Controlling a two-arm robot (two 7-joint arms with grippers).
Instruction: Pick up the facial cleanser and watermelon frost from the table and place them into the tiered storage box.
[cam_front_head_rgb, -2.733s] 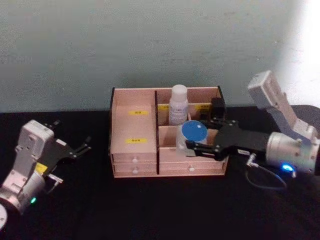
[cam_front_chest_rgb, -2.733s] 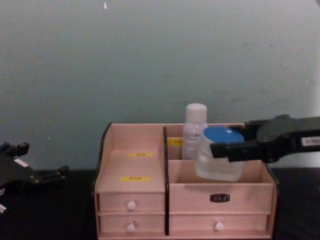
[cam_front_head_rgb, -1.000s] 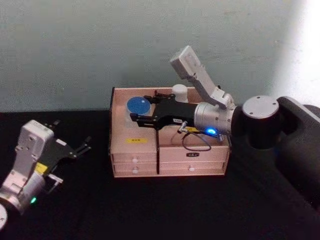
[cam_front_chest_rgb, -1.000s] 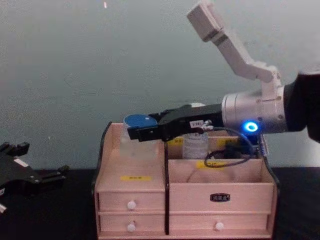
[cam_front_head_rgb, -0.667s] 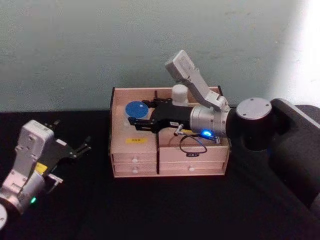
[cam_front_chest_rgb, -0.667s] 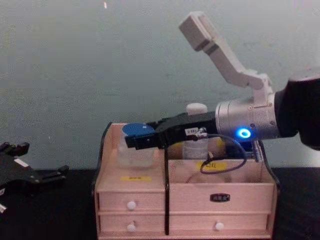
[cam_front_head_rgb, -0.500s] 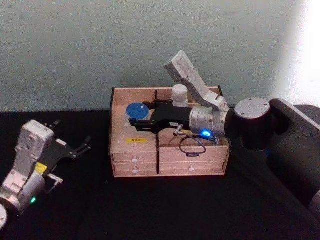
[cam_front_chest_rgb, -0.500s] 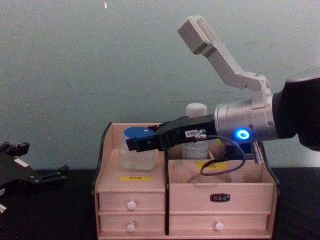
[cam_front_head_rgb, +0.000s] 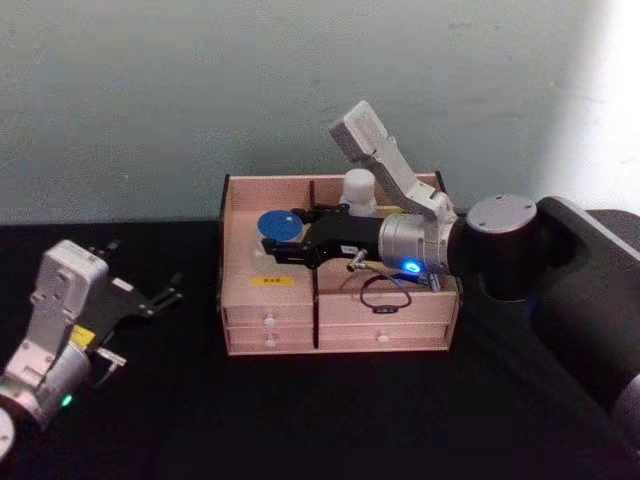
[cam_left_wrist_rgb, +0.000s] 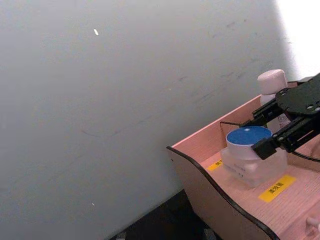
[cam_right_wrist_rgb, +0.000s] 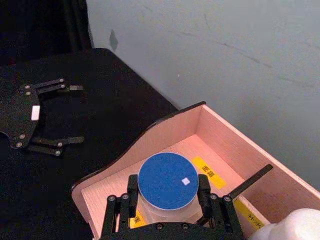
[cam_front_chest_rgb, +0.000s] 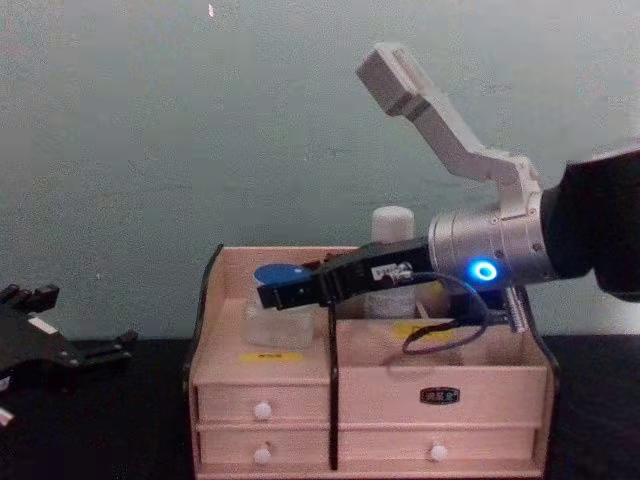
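As the blue-lidded clear jar (cam_front_head_rgb: 280, 229) is lowered into the left compartment of the tiered storage box (cam_front_head_rgb: 336, 330), it is held clenched between the fingers of the right tool (cam_front_head_rgb: 283, 243), which is reached across the box from the right. In the right wrist view the jar (cam_right_wrist_rgb: 166, 182) is seen sitting low over the compartment floor, beside a yellow label (cam_right_wrist_rgb: 209, 170), with a finger on either side of its lid. Whether the jar already rests on the wood cannot be told.

The step in hand is judged to be the placing of the second item. The next move is expected to call for the fingers to be released and the tool drawn up and back to the right without the jar being tipped or the dark centre divider being struck.

One white-capped bottle (cam_front_chest_rgb: 392, 262) is seen standing upright in the far right compartment; one jar is counted, and one box with small white-knobbed drawers along its near face. The left tool (cam_front_head_rgb: 148, 297) is parked over the black desk (cam_front_head_rgb: 320, 420) at the near left, its fingers spread and nothing held.
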